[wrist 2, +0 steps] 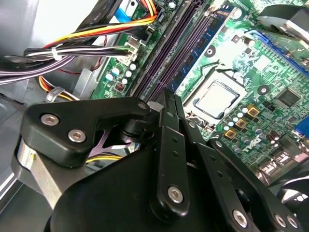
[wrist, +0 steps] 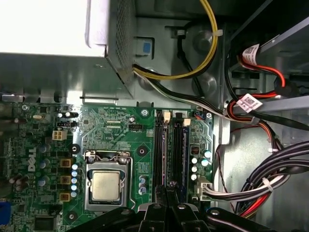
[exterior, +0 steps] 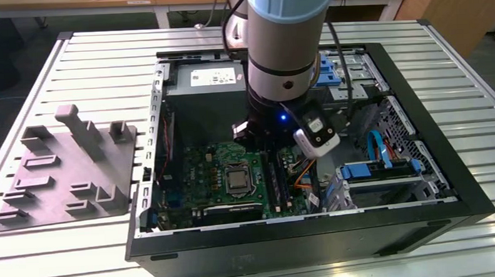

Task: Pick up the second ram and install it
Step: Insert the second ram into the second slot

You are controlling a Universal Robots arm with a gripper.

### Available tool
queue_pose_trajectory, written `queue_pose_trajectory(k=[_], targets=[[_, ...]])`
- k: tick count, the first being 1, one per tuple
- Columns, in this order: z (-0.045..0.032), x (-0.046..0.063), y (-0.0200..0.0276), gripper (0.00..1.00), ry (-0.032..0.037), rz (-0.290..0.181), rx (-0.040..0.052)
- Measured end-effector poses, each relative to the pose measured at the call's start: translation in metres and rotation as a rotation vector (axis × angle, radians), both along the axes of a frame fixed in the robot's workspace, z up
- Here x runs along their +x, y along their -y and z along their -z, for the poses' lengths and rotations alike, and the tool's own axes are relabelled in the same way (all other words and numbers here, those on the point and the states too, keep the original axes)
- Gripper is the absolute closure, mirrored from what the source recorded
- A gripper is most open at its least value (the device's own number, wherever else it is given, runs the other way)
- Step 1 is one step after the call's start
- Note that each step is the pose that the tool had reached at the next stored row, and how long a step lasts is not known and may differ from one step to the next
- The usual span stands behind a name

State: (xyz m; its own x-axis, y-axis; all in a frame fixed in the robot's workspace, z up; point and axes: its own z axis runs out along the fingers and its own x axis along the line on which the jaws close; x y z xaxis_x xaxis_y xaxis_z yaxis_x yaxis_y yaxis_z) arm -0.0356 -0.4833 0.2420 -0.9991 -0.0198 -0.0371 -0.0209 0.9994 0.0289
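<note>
We see the gripper (wrist 2: 172,96) low over the motherboard (wrist 2: 270,58), its fingers drawn almost together. The second ram (wrist 2: 200,48) stands on edge just beside the processor (wrist 2: 215,99), in line with the fingertips. Whether they pinch it, we cannot tell.

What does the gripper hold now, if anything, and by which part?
It cannot be told: the gripper hangs just over the memory slots, and its own body hides any hold.
</note>
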Motion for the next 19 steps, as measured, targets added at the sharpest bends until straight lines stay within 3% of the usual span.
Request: queue_pose_trajectory(k=[10,19], targets=[[0.0034,0.0000,-0.0001,0.89,0.0000,0.000,0.0012],[0.0073,0.0000,-0.0006,0.89,0.0003,-0.012,0.0110]])
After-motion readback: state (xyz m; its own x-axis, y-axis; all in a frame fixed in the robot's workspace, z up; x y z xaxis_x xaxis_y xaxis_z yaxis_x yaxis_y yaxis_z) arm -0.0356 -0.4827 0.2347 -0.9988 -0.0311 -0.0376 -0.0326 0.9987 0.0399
